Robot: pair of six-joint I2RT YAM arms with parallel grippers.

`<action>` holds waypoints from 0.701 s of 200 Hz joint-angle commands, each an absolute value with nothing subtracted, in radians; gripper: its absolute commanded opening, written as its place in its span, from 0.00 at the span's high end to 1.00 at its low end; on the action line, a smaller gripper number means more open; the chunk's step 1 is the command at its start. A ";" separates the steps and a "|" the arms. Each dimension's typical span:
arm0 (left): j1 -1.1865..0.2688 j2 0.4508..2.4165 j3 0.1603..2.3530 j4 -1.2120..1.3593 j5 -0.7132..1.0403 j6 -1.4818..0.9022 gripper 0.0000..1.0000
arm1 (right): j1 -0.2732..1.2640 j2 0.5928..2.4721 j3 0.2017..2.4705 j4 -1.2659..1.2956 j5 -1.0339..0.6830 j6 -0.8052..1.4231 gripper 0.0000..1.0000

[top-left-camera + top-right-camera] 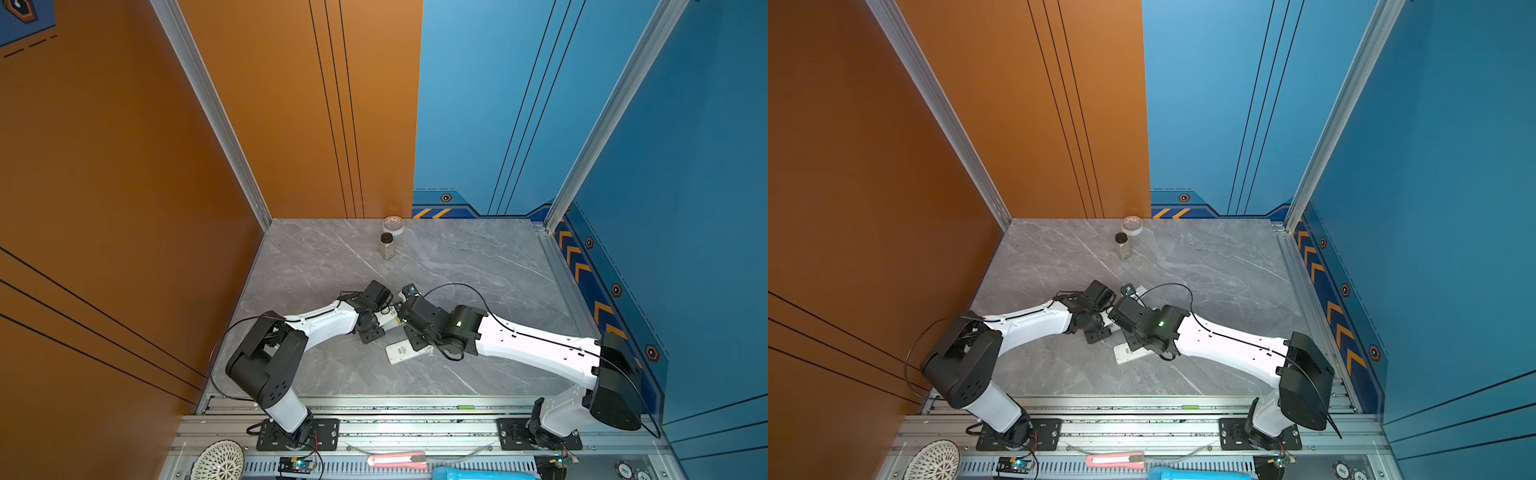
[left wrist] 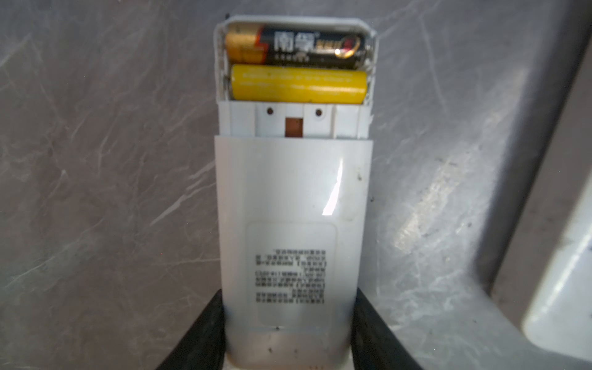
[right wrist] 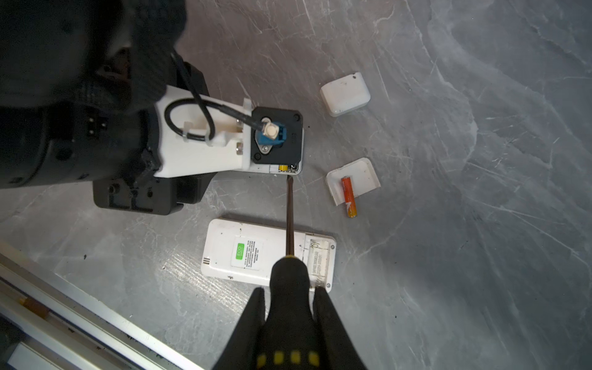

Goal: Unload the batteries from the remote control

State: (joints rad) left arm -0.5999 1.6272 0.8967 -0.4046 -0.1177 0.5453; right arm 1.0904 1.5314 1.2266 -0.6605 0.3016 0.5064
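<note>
My left gripper [image 2: 288, 293] is shut on the white remote control [image 2: 293, 198], one finger on each long side. The remote's open compartment holds two batteries side by side: a yellow one [image 2: 298, 86] and a black-and-gold one [image 2: 296, 46]. My right gripper [image 3: 290, 290] is shut on a screwdriver's black-and-yellow handle [image 3: 290, 278]. The screwdriver's tip [image 3: 290, 179] reaches the open end of the held remote, where a bit of the yellow battery [image 3: 282, 167] shows. A loose orange-red battery [image 3: 348, 197] lies partly on a white cover [image 3: 355, 174].
A second white remote [image 3: 250, 253] lies flat on the grey table below the screwdriver shaft, its compartment open. Another white cover [image 3: 345, 94] lies farther off. A small bottle [image 1: 387, 246] and a tape roll [image 1: 393, 225] stand at the back. Both wrists meet mid-table [image 1: 395, 316].
</note>
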 commanded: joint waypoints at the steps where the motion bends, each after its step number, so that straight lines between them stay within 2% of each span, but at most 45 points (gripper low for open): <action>1: -0.611 1.619 0.861 -0.426 -0.144 0.525 0.80 | 1.100 1.533 1.208 -0.626 0.348 0.555 1.00; 140: -0.621 1.612 0.851 -0.424 -0.135 0.520 0.81 | 1.079 1.606 1.203 -0.566 0.290 0.574 1.00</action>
